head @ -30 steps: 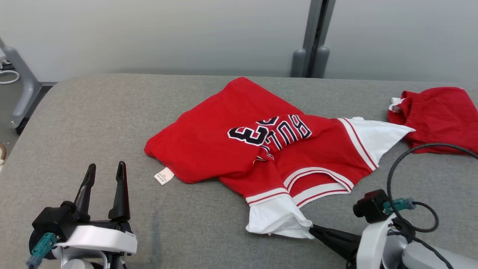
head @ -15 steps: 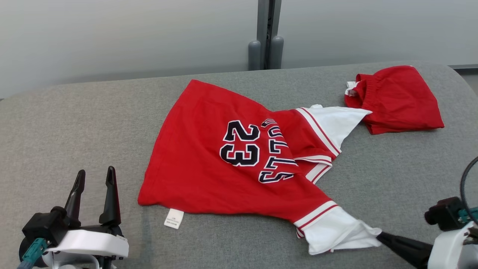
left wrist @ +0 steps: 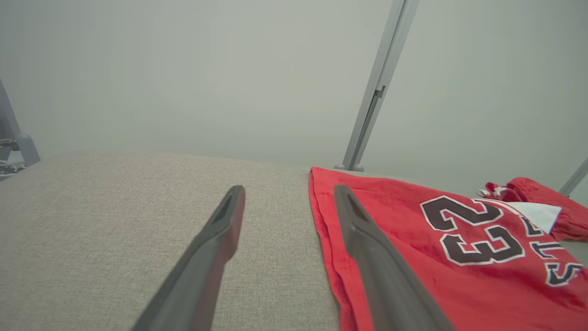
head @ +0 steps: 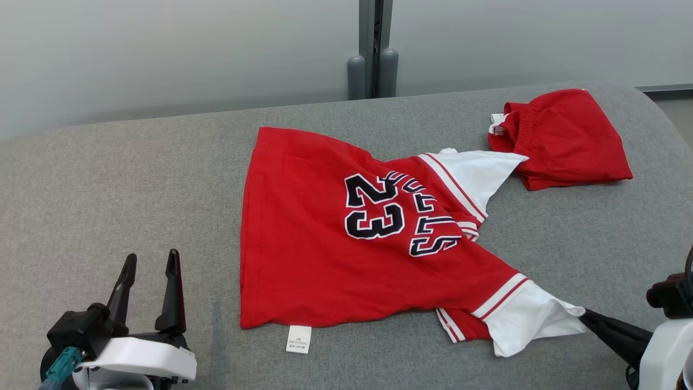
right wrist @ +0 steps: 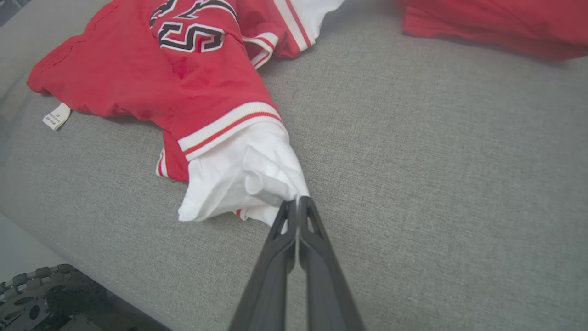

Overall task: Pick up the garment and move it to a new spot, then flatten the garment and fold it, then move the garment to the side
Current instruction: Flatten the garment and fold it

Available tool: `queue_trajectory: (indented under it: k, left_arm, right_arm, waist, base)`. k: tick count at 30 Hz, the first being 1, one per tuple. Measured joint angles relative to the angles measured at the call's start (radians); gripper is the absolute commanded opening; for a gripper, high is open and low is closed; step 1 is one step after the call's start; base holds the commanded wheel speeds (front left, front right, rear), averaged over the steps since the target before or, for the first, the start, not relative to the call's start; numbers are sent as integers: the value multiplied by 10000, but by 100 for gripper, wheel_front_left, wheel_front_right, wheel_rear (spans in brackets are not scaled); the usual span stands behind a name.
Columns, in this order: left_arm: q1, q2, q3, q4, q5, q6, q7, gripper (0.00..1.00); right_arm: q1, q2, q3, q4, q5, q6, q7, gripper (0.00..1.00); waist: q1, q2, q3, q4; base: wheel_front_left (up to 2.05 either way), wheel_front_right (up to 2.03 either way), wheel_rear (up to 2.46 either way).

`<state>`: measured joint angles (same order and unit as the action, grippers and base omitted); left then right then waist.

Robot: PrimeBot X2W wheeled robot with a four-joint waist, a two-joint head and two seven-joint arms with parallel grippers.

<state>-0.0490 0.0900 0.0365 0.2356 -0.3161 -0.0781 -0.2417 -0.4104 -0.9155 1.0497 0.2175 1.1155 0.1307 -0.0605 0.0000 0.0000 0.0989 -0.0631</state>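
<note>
**A:** How many garments lie on the worktop [head: 108, 179]?

**B:** Two. The jersey [head: 314, 254], red with a black "23", is spread near the middle. A second red garment [head: 563, 138] is bunched at the far right corner, just beside the jersey's far sleeve [head: 476, 173].

**A:** And the sleeves?

**B:** Two, both white. The near sleeve [head: 533, 325] is drawn out toward the robot's right. One white label [head: 299, 339] hangs off the hem.

**A:** What about the fingers?

**B:** Two pairs. The left fingers [head: 173, 287] sit low on the left, spread well apart and holding nothing. In the left wrist view one of them stands in front of the jersey's side edge. The right fingers [head: 609, 331] are pressed together, pinching the tip of the near sleeve.

**A:** Anything hard to read?

**B:** The lettering beside the number is creased, so only some letters show. The label's print is too small to read. A striped fold is tucked under the near sleeve. The frame edge cuts off the right arm. I cannot tell what kind of garment the bunched one is.
</note>
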Motion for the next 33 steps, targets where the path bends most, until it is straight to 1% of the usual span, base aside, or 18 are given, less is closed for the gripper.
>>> queue_trajectory:
  k: [6,7,8,9,14,17,19,20,23,26,28,30,31,33]
  left_arm:
    - [4,2,-88,12,-29,15,56,100]
    - [6,8,-96,10,-31,19,86,100]
    - [9,10,-104,2,-38,44,88,100]
    - [10,19,-105,-10,-44,48,96,100]
    - [12,15,-186,-56,-107,67,134,100]
    - [23,12,-205,-58,-125,94,169,100]
    - [52,25,-180,-79,-190,134,169,100]
    - [52,25,-180,-79,-190,134,169,100]
    - [125,65,-155,-109,-198,176,171,100]
    - [211,90,-153,-217,-207,222,211,100]
    - [221,142,-155,-305,-207,244,230,100]
    - [249,192,-159,-391,-207,265,278,100]
    - [255,221,-165,-497,-207,274,311,100]
    - [256,238,-192,-600,-207,280,366,100]
  right_arm:
    - [150,441,-431,974,-667,0,-127,0]
    - [215,554,-508,1076,-698,0,-148,15]
    - [306,658,-577,1177,-727,0,-146,42]
    - [379,736,-671,1290,-765,0,-130,100]
    - [773,1009,-1172,1687,-642,2,222,100]
    - [1133,917,-1674,1755,-623,2,176,100]
    - [1376,819,-2082,1622,-694,0,31,100]
    - [1376,819,-2082,1622,-694,0,31,100]
    - [1654,782,-2849,1147,-784,0,-290,100]
    - [1972,834,-3870,654,-928,0,-646,100]
    - [2225,911,-4527,374,-1225,2,-732,100]
    - [2482,1093,-5467,259,-1615,2,-913,100]
    - [2604,1475,-6694,360,-2219,2,-1114,100]
    - [2697,2171,-7952,525,-2769,-10,-1137,100]
  waist:
    - [0,0,-87,147]
    - [0,0,-101,166]
    - [0,0,-108,181]
    - [0,0,-103,189]
    - [0,0,-75,207]
    - [0,0,-119,240]
    - [-1,0,-161,232]
    - [-1,0,-161,232]
    - [-1,0,-237,194]
    - [-1,0,-348,170]
    - [0,0,-412,163]
    - [0,0,-454,161]
    - [0,0,-455,167]
    - [0,1,-439,181]
  base:
    - [0,0,0]
    - [0,0,0]
    - [0,0,0]
    - [0,0,0]
    - [0,0,0]
    - [0,0,0]
    - [0,0,0]
    - [0,0,0]
    - [0,0,0]
    - [0,0,0]
    - [0,0,0]
    - [0,0,0]
    - [0,0,0]
    - [0,0,0]
